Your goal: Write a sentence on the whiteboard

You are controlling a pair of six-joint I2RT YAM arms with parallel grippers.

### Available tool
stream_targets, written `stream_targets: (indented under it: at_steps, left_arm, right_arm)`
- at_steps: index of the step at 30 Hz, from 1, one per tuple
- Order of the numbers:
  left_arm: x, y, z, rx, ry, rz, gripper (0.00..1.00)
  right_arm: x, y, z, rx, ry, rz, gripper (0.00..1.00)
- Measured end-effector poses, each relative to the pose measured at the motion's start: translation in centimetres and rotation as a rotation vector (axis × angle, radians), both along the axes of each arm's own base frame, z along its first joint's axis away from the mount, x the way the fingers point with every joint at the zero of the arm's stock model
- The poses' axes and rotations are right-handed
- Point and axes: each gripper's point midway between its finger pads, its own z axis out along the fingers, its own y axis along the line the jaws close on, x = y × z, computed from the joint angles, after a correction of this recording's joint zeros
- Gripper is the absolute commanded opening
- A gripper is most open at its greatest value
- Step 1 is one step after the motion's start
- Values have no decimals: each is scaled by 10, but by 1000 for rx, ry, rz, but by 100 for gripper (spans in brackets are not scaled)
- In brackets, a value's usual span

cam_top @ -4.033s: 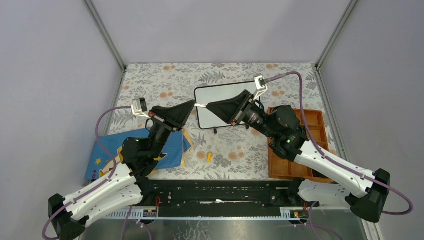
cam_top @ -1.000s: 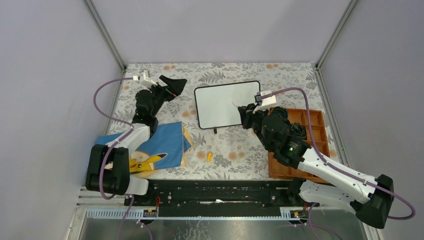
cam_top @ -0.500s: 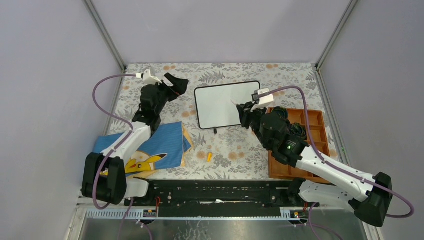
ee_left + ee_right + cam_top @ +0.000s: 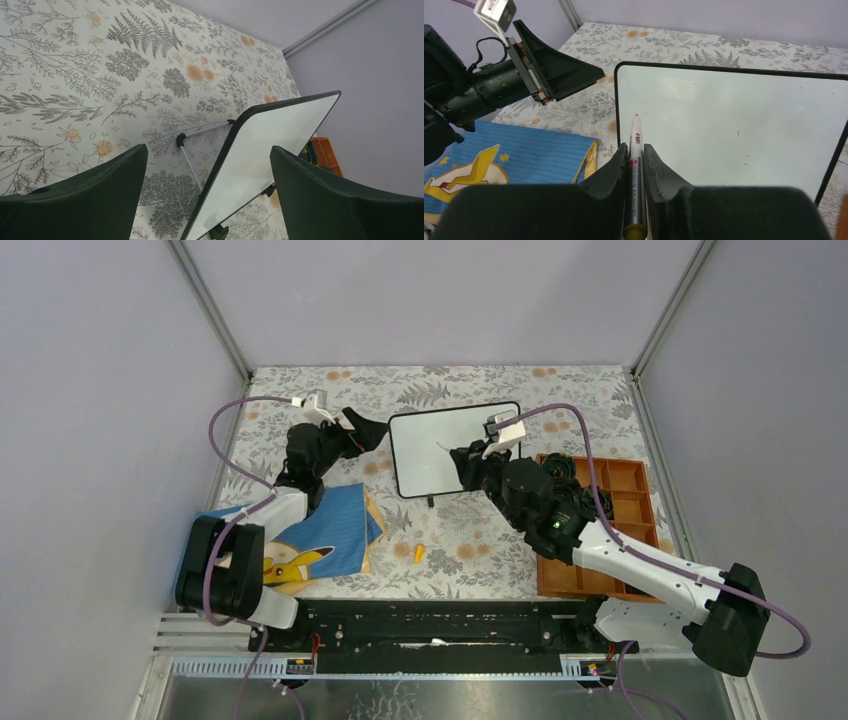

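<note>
White marker (image 4: 636,145) clamped in right fingers (image 4: 614,167), tip over the left part of the whiteboard (image 4: 440,430), which stands mid-tabletop (image 4: 590,400). Empty left fingers (image 4: 95,185) spread wide beside its left edge.

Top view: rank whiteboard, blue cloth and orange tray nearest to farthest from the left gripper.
1. whiteboard, just right of the left gripper
2. blue cloth, toward the bases
3. orange tray, far right

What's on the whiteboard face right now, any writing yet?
No writing shows on the whiteboard, only tiny specks. The pen in the right tool points at it; the bottom strip is covered.
</note>
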Motion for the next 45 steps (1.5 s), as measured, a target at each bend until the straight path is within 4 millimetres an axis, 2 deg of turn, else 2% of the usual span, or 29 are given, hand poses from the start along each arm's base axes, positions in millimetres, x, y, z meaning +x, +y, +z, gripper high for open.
stream_targets:
  at_steps: [4, 11, 17, 23, 35, 39, 45]
  left_arm:
    - [4, 0, -2, -73, -11, -91, 99]
    - [-7, -20, -7, -127, -27, -266, 99]
    - [-12, -27, -3, -130, -66, -325, 97]
    - [-14, -33, -23, -148, -15, -366, 94]
    - [-20, -39, -40, -153, 17, -422, 80]
    - [-22, -41, -40, -154, 10, -441, 75]
    - [-25, -45, -43, -157, 13, -465, 62]
  right_arm:
    - [-2, 6, -3, 28, -10, 32, 0]
    - [-4, 7, -15, 20, -17, 48, 0]
    - [-8, 7, -25, 12, -52, 78, 0]
    - [-8, 12, -24, 29, -65, 96, 0]
    - [5, 29, -49, 3, -41, 96, 0]
    - [10, 36, -50, 5, -42, 96, 0]
    - [18, 46, -47, 18, -53, 94, 0]
